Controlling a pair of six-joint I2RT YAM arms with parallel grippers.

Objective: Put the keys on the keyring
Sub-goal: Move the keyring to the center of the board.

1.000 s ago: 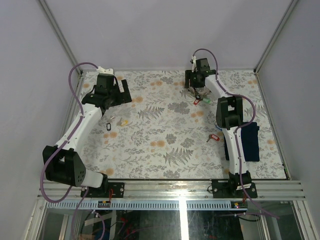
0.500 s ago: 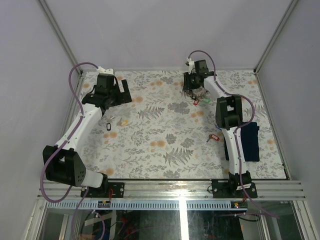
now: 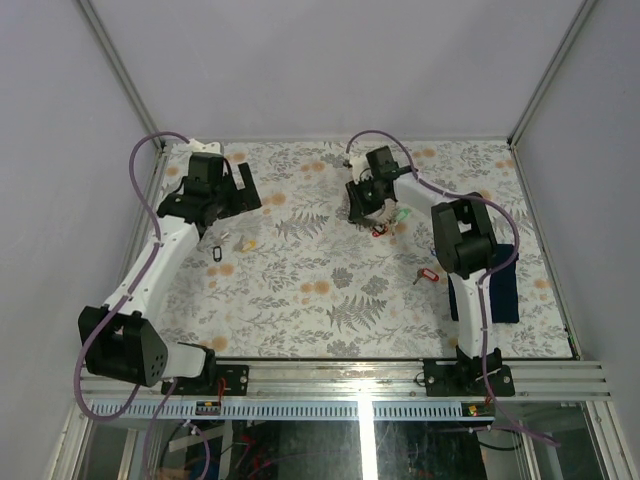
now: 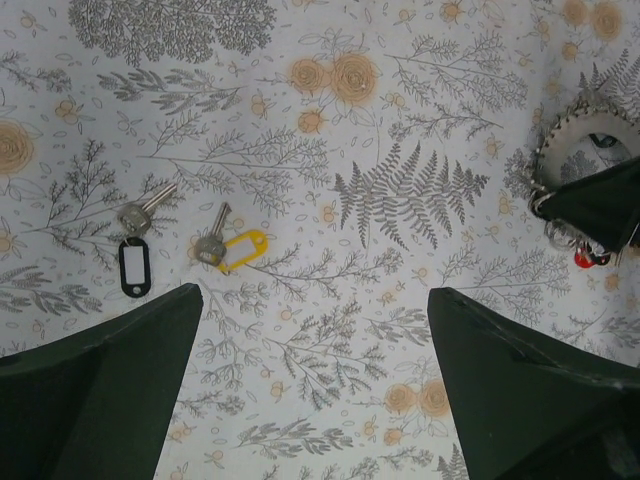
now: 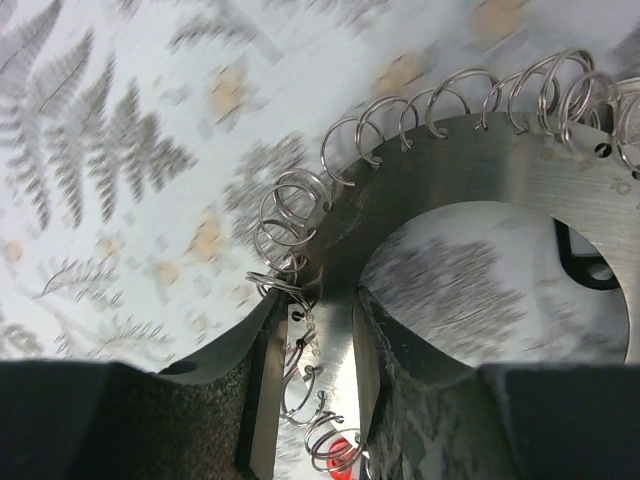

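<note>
Gaping wide, the left gripper [image 4: 315,295] has its two dark fingers far apart and nothing between them. It hangs above the flowered table [image 3: 330,290] and touches none of the keys. Its wrist camera looks straight down on two of them, lying just beside each other on the cloth: the key with the black tag [image 4: 133,262] to the left and the key with the yellow tag [image 4: 232,250] to its right. That same view catches the keyring [image 4: 585,125] at the far right edge, partly hidden behind the right gripper's dark body.

The left arm [image 3: 150,270] climbs from its base along the left side of the table, and its wrist bends in toward the middle.

The key with the red tag [image 3: 428,275] lies alone on the table near the dark blue cloth [image 3: 500,285]. Only the top camera shows it.

The right gripper [image 5: 315,330] is clamped on the flat band of the keyring, one finger pressed to each edge. Close up, small wire loops [image 5: 300,215] line the ring's outer edge and a red tag [image 5: 340,455] shows below the fingers. From above, a green tag [image 3: 403,214] also sits beside the ring.

The right arm [image 3: 470,290] rises from its base to a raised elbow, then its forearm stretches left toward the back middle of the table.
</note>
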